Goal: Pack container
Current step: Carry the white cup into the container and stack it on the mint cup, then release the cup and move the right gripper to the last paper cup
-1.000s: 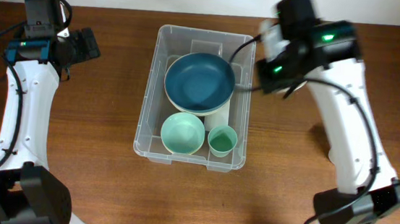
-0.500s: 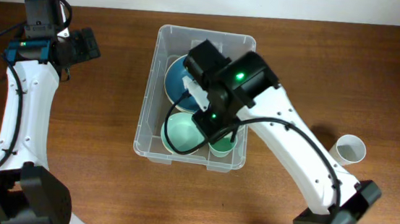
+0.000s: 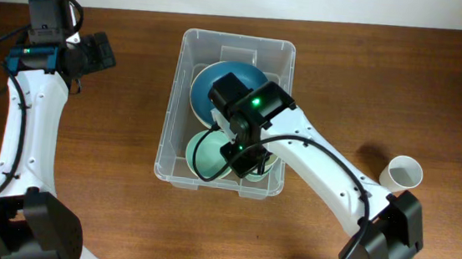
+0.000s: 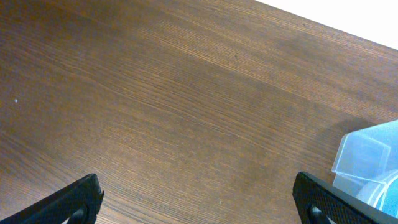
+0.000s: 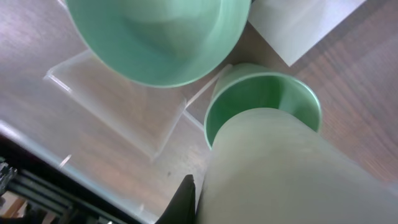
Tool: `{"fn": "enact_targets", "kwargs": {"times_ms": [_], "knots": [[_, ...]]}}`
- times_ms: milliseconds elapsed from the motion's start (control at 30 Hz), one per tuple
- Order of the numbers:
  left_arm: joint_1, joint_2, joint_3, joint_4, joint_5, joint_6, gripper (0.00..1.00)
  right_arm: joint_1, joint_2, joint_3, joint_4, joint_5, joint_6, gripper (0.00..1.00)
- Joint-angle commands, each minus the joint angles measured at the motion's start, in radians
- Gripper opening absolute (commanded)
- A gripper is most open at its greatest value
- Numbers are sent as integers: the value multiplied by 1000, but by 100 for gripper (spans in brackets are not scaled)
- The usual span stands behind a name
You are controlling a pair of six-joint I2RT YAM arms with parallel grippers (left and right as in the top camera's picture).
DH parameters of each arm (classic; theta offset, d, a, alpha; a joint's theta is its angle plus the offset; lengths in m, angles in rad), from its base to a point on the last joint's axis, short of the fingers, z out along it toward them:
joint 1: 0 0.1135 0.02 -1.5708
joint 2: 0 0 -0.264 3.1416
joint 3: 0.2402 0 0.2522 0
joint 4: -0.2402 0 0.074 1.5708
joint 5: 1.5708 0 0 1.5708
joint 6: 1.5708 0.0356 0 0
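The clear plastic container point(image 3: 184, 75) stands mid-table. It holds a dark blue bowl point(image 3: 231, 83), a light green bowl point(image 3: 205, 157) and a green cup point(image 5: 264, 93) beside the bowl point(image 5: 155, 31). My right gripper point(image 3: 246, 152) is inside the container, shut on a pale green cup point(image 5: 292, 168) held just above the green cup's mouth. One black finger shows against it in the right wrist view point(image 5: 186, 202). My left gripper point(image 3: 99, 51) is open and empty over bare table at the far left; the left wrist view point(image 4: 199, 208) shows only the container's corner point(image 4: 370, 158).
A white cup point(image 3: 404, 172) stands upright on the table to the right of the container. A white label point(image 5: 298, 25) lies on the container's base. The right arm hides much of the container's front right.
My right arm has swung from the container's far right to over it, then come down at its front right with the pale cup. The left arm has not moved.
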Motion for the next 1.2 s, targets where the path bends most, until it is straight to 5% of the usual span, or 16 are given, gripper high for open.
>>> {"fn": "enact_targets", "kwargs": {"times_ms": [0,133,333,700,933,1167], "knots": [[2,-12,16,0,-4,2,100,-2,-23,-21,18,-2,12,4],[2,-12,16,0,-4,2,100,-2,-23,-21,19,-2,12,5],[2,-11,16,0,-4,2,100,-8,-23,-21,18,-2,12,35],[2,-12,16,0,-4,2,100,-158,-165,3,-26,6,13,32],[2,-12,16,0,-4,2,100,-561,-497,5,-97,6,31,46],[2,-12,16,0,-4,2,100,-947,-593,-86,-123,60,46,56]]}}
